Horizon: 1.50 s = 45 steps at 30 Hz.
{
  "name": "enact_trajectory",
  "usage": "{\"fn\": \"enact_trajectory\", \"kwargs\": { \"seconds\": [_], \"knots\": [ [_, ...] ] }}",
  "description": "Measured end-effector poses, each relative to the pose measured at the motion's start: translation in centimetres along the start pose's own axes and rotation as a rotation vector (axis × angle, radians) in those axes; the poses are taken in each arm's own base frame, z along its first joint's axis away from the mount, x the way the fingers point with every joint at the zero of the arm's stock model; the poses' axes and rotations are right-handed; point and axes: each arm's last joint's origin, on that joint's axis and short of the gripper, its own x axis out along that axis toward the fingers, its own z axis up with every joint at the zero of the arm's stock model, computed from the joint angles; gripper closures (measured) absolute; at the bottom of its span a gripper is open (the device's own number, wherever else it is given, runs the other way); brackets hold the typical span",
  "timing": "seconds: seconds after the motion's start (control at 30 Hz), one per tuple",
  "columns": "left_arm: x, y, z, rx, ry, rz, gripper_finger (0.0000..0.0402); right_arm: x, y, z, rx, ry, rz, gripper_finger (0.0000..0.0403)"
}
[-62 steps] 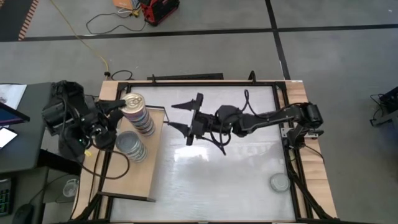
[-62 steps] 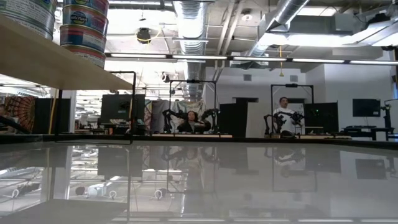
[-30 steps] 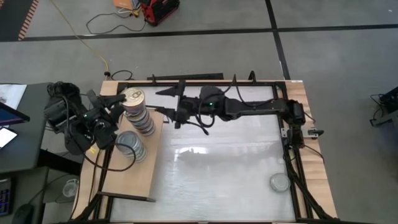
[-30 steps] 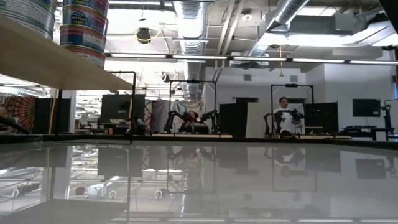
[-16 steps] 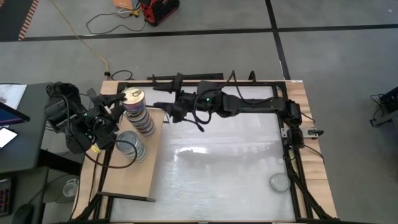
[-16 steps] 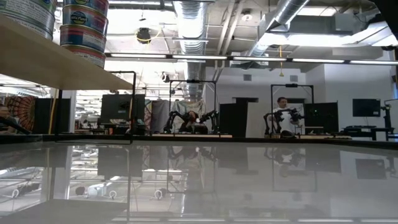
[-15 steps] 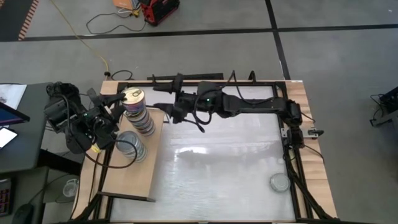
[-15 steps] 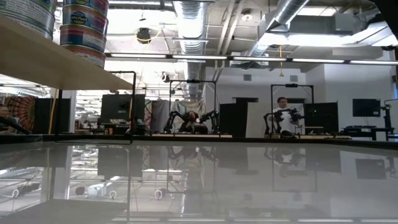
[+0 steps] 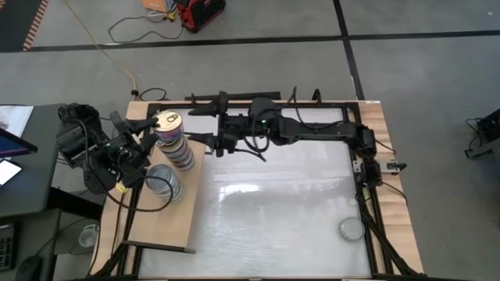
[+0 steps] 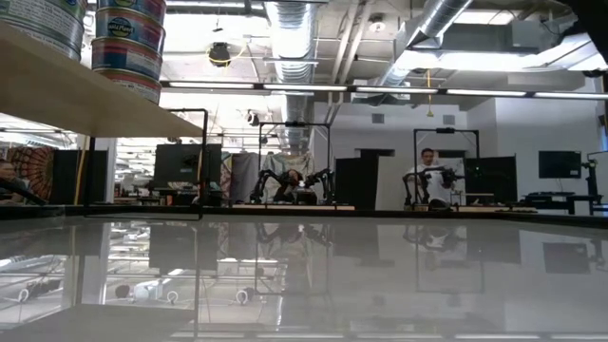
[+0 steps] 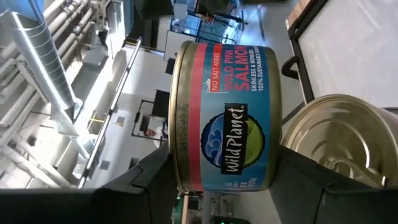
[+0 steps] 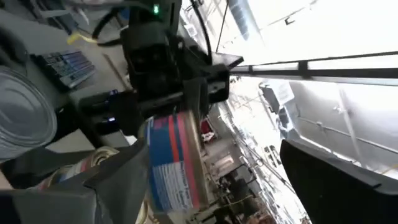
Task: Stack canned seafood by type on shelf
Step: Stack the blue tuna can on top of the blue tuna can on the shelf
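Observation:
The shelf stands at the table's left and carries two stacks of canned seafood. The tall stack has labelled tins; the low stack has plain silver tops. Over the tall stack sits a gold-topped salmon tin, with my left gripper shut on it. My right gripper hovers open just right of the tall stack, its fingers pointing at the tin without touching it. In the low view the shelf and only the stacks' lower tins show. My left gripper pinches the salmon tin between its two fingers, one at the gold lid's rim, the other at the tin's bottom edge. The fingers come level from the table's left. The tin stands upright over the stack; whether it rests on the tin below, I cannot tell.
One silver-topped tin lies alone at the table's near right corner. A black metal frame runs round the table. Left of the shelf stands a dark desk. People and other robot stations show far behind the table.
My right gripper has gone toward the table's left and far edge, up to the tall stack, rolling somewhat on the way. My left gripper has kept the salmon tin where it was.

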Motion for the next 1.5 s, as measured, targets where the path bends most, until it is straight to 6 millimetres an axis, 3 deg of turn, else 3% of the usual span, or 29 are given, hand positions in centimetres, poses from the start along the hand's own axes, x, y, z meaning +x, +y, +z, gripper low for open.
{"fn": "enact_trajectory", "kwargs": {
  "seconds": [0.17, 0.27, 0.4, 0.63, 0.83, 1.27, 1.5],
  "knots": [
    [0.0, -0.1, 0.2, 0.003, 0.001, 0.003, 0.0198, 1.2, 2.5, -1.6, 0.015, 0.046, 0.036, 0.0016],
    [0.0, -0.1, 0.2, 0.008, 0.001, 0.002, 0.0198, 1.5, 3.3, -1.1, -0.076, 0.076, 0.01, 0.0016],
    [0.0, -0.3, 0.4, 0.045, 0.0, -0.002, 0.0198, 1.8, 3.5, -0.3, -0.108, 0.088, -0.07, 0.0016],
    [0.1, -0.8, 1.4, 0.128, 0.001, -0.005, 0.0198, 1.8, 3.9, -0.9, -0.234, 0.122, -0.008, 0.0017],
    [0.1, -1.3, 2.0, 0.194, 0.002, -0.005, 0.0198, 1.7, 3.6, -1.5, -0.243, 0.107, 0.008, 0.0024],
    [0.1, -1.3, 2.1, 0.195, -0.001, -0.015, 0.0198, 2.0, 4.5, -0.5, -0.24, 0.03, 0.029, 0.0124],
    [0.1, -1.4, 2.1, 0.183, -0.002, -0.019, 0.0193, 2.0, 4.4, -0.4, -0.226, 0.026, 0.016, 0.0146]
  ]
}}
